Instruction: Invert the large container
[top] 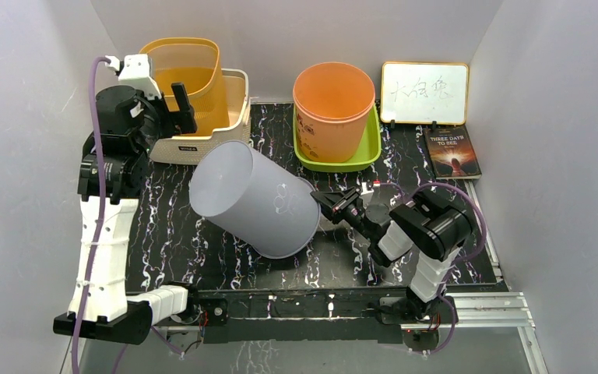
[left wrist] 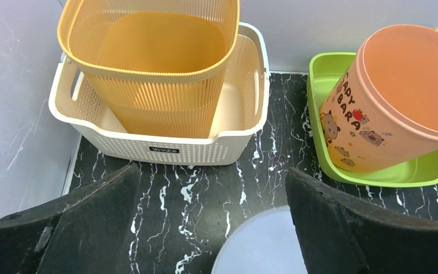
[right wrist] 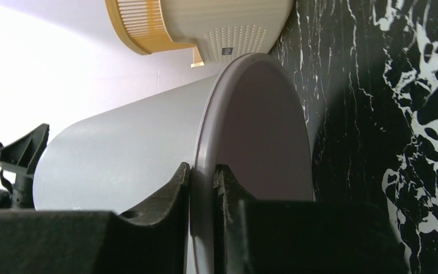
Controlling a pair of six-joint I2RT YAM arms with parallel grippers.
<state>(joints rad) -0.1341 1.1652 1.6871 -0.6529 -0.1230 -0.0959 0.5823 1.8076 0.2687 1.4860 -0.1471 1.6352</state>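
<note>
Your left gripper (top: 181, 109) hovers by the stacked baskets (top: 210, 117), fingers spread wide, holding nothing. At centre, the large grey container (top: 253, 199) lies tipped on its side, about halfway over. Your right gripper (top: 328, 204) pinches its rim; next, probably rotate it until the mouth faces down.

You're in a robot lab's test booth: plain grey panels (top: 23, 117) box in a black marbled bench (top: 171, 234), a metal rail (top: 483, 308) runs at its near edge, and household props crowd the far corners, a whiteboard (top: 424, 93) and book (top: 452, 151) right, baskets (top: 210, 144) left.
</note>
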